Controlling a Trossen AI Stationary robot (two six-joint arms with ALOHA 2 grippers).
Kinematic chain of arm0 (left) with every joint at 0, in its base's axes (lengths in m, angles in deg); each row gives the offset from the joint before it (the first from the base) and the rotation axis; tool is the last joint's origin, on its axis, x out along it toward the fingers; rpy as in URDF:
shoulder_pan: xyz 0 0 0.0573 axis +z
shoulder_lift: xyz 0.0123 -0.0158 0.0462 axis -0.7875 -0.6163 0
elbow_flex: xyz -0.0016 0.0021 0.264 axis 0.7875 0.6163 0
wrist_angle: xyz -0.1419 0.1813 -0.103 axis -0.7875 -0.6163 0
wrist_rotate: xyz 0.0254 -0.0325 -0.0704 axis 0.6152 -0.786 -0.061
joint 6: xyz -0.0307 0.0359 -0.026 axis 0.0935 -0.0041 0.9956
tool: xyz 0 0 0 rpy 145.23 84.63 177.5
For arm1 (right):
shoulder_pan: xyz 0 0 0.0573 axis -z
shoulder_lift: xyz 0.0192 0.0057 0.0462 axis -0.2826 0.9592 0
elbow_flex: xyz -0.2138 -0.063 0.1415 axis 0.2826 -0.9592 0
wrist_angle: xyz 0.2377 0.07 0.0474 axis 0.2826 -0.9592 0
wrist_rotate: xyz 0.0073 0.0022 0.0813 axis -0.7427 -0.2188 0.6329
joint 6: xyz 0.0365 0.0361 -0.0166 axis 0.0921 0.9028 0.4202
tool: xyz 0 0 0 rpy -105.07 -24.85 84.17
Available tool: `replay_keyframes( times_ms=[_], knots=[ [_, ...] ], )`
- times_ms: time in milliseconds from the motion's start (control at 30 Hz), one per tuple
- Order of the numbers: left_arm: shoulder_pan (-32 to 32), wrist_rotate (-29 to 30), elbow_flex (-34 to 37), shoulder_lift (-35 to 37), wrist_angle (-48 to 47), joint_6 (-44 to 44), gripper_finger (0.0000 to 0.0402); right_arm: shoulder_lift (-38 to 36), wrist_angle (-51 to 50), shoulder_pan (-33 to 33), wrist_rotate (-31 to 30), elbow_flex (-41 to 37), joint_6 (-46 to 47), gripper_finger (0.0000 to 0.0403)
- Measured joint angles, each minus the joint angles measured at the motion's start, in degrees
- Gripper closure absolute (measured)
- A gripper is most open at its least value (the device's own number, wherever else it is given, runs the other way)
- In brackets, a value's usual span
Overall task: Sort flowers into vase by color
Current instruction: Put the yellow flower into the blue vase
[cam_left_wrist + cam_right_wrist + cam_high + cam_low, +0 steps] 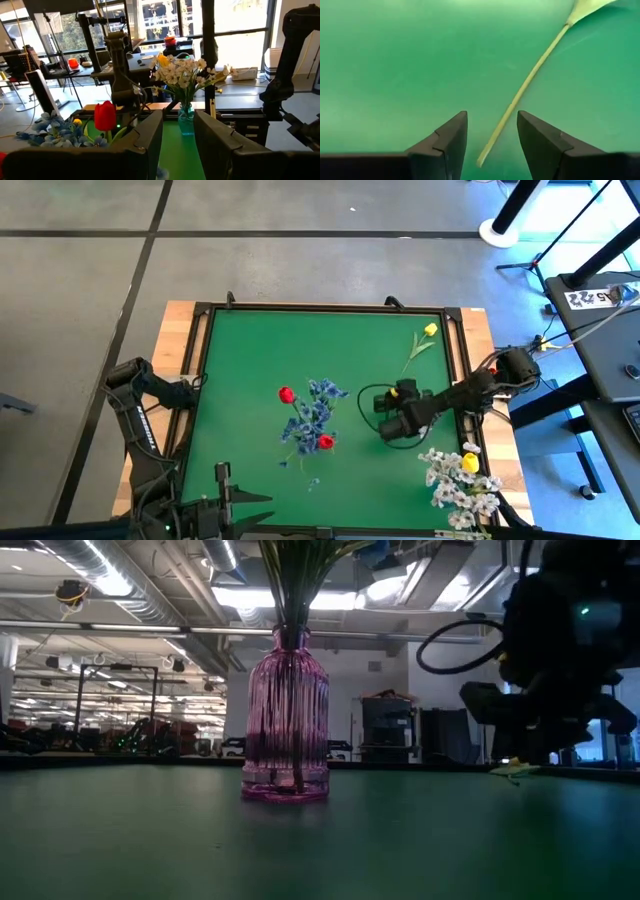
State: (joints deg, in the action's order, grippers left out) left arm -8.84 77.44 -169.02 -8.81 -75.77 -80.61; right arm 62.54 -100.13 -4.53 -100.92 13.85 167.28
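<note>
While the left gripper waits at the bottom edge of the high view with parted, empty fingers, the right gripper hangs right of centre over the green mat. Its jaws stand apart and grasp nothing; the stem end of the yellow tulip lies between the fingertips in the right wrist view. Whether they touch it, I cannot tell. The high view shows its bud, upper right. The low view shows the purple vase, left of centre.
</note>
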Motion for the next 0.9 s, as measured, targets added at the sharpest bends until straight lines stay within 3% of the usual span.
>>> replay_keyframes(
  times_ms=[167,467,600,800,900],
  knots=[
    [0.09,0.00,0.00,0.00,0.00,0.06,0.0294,0.61,-0.24,1.12,-2.93,0.02,1.54,0.0228],
    [0.09,-0.44,0.00,0.00,-0.16,0.44,0.0294,7.59,0.42,5.94,2.48,0.18,1.03,0.0237],
    [0.11,-0.44,0.00,0.00,-0.33,0.46,0.0294,9.25,2.00,4.72,2.41,0.21,-0.06,0.0279],
    [0.11,-0.44,0.00,0.00,-0.36,0.61,0.0294,6.41,-0.95,-0.92,7.14,1.84,-0.44,0.0387],
    [0.13,-0.49,0.00,0.00,-0.37,0.63,0.0294,3.50,-2.89,-5.03,11.49,3.98,-1.59,0.0386]
  ],
)
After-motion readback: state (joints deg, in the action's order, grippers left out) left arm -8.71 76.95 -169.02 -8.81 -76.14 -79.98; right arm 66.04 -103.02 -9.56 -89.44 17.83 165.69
